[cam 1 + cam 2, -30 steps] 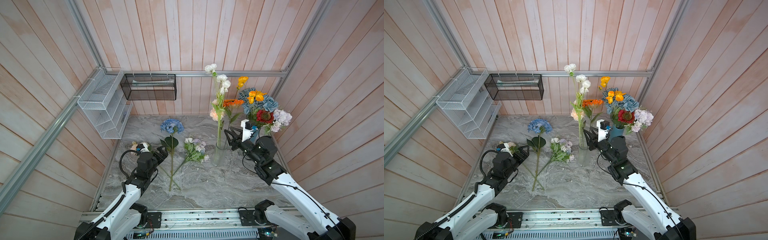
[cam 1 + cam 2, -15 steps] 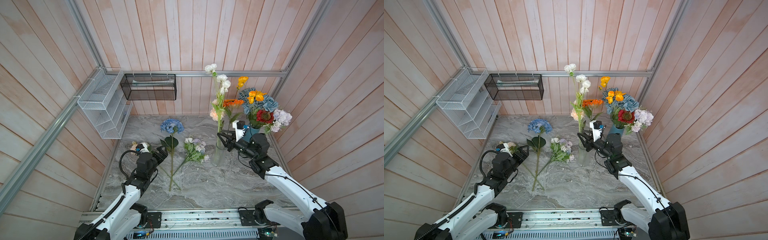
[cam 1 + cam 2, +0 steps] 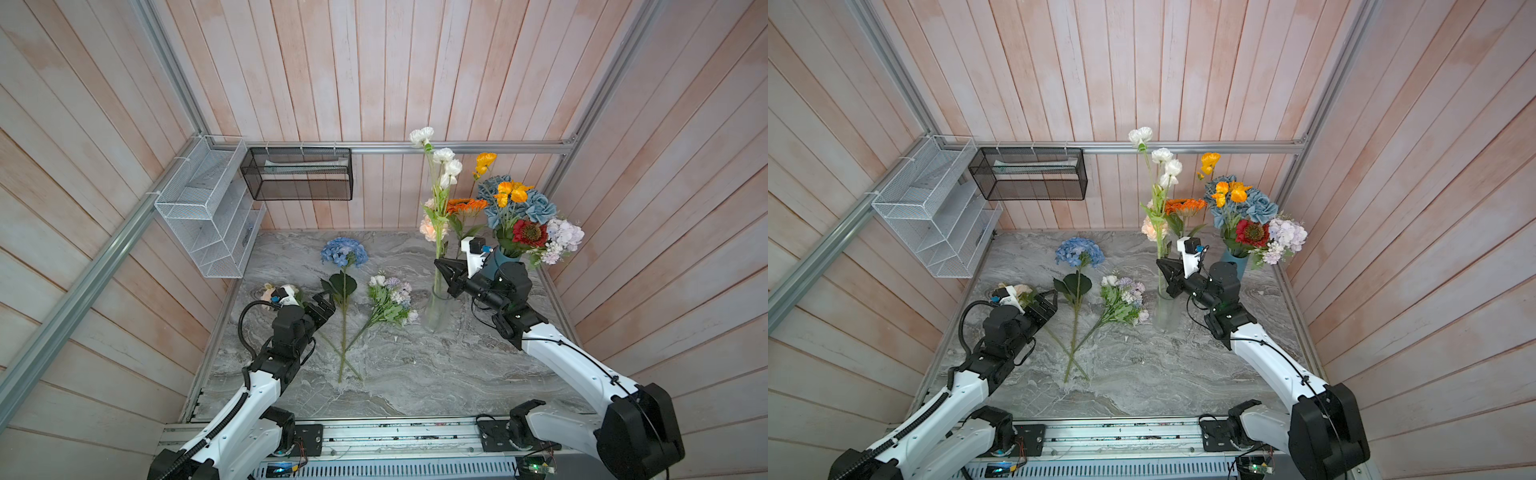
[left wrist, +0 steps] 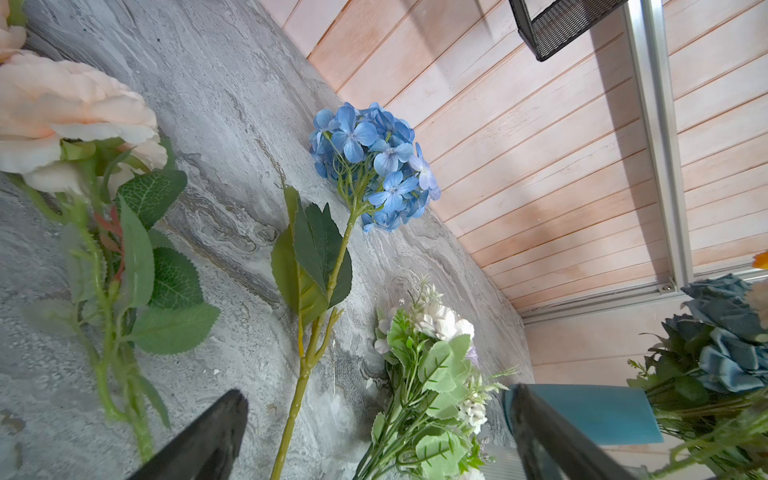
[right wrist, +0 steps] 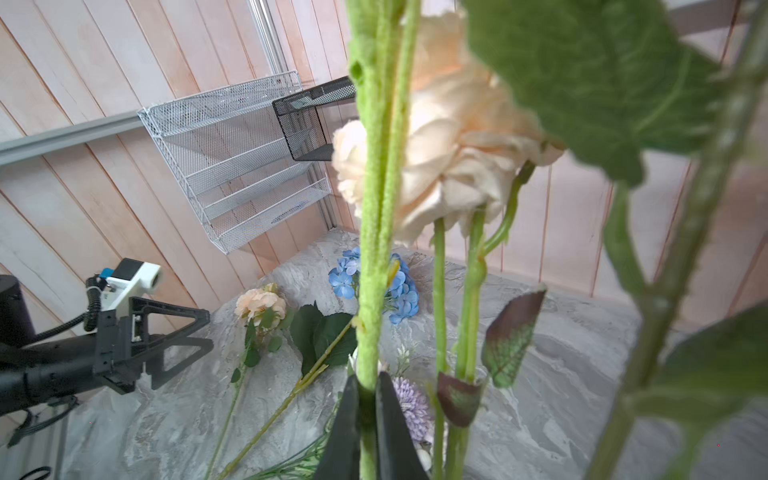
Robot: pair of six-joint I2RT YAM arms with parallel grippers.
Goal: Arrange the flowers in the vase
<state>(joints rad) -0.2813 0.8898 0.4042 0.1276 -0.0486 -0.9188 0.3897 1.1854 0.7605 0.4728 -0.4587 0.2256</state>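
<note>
Landmark: glass vase (image 3: 435,313), clear and upright on the marble tabletop (image 3: 415,374).
Flowers already placed: white blooms (image 3: 443,157), an orange daisy (image 3: 466,205) and a peach bloom (image 3: 432,229) rise on tall stems out of the glass vase.
Right gripper (image 5: 368,388): just above the mouth of the glass vase, jaws pinched tight on a fuzzy green stem (image 5: 376,208). Which bloom tops that stem cannot be told.
Left gripper (image 3: 327,302): well to the left of the glass vase, jaws spread wide, holding nothing.
Flowers lying flat: mixed white-and-lilac sprig (image 3: 390,296), just left of the glass vase and apart from it; blue hydrangea (image 3: 344,252), farther left, its stem crossing the sprig's; peach rose (image 3: 269,291), farthest left, beside the left gripper.
Teal vase (image 3: 503,258): just right of the glass vase and behind it, holding a full bunch (image 3: 528,216) of blue, yellow, red and lilac blooms.
Wall fittings: white mesh rack (image 3: 199,208) and black mesh basket (image 3: 297,174), hung on the walls far left of the glass vase.
</note>
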